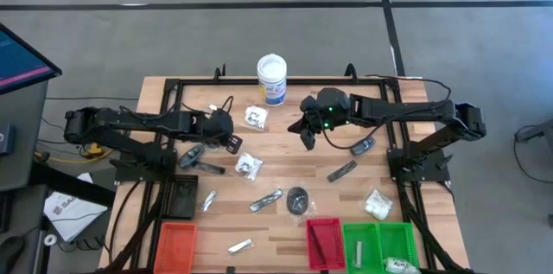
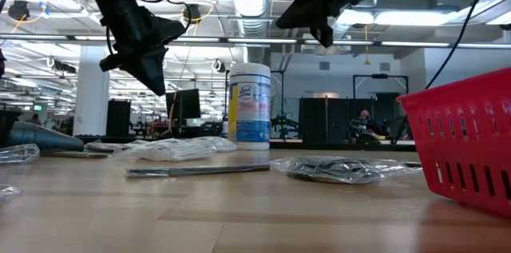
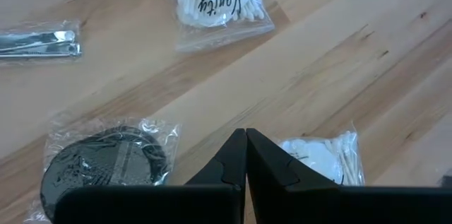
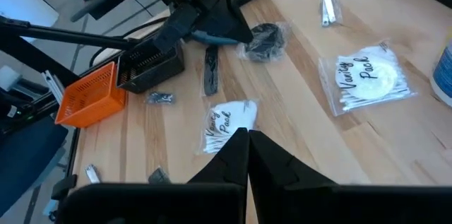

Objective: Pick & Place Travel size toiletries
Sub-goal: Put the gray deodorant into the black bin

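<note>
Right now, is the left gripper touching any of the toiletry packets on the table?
Apart. The low view shows the left gripper, shut, hanging well above the clear packets, with open room background between its tips and the table.

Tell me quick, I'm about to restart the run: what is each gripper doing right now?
Left gripper: closed, holding nothing, above the wooden table.
Right gripper: closed, holding nothing, also in the air.

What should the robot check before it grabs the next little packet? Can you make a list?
1. Left gripper empty and shut, above the table: ok.
2. Right gripper empty and shut, also up: ok.
3. Packets lying loose on the table: ok.
4. Orange tray has room: ok.
5. Red tray and green tray already hold some items, with room left: ok.
6. White tub stands away from both arms: ok.
</note>
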Controlling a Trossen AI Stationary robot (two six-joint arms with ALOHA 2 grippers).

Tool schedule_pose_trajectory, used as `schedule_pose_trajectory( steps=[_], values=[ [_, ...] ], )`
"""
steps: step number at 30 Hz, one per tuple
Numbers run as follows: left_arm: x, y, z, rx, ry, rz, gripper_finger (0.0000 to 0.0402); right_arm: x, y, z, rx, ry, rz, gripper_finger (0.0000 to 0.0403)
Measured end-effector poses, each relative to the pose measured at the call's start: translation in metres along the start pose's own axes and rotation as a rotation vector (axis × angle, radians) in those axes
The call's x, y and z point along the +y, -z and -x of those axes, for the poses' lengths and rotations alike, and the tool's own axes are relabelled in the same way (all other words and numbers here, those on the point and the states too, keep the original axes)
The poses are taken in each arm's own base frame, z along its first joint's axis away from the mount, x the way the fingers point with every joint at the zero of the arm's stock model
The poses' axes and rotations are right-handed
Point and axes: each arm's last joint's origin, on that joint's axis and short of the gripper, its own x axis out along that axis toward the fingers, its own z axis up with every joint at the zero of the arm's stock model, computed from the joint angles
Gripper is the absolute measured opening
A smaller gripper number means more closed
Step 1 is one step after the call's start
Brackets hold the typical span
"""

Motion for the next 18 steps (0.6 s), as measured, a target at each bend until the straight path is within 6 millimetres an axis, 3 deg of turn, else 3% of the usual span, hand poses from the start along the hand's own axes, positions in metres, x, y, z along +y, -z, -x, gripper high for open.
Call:
schedule_pose_trajectory(
  steps=[18],
  values=[
    [-0.0031, -0.0036, 0.0013, -0.001, 0.064, 0.037, 0.0001, 0.0001, 0.0, 0.0, -0.001, 0.001, 0.0, 0.0]
  ],
)
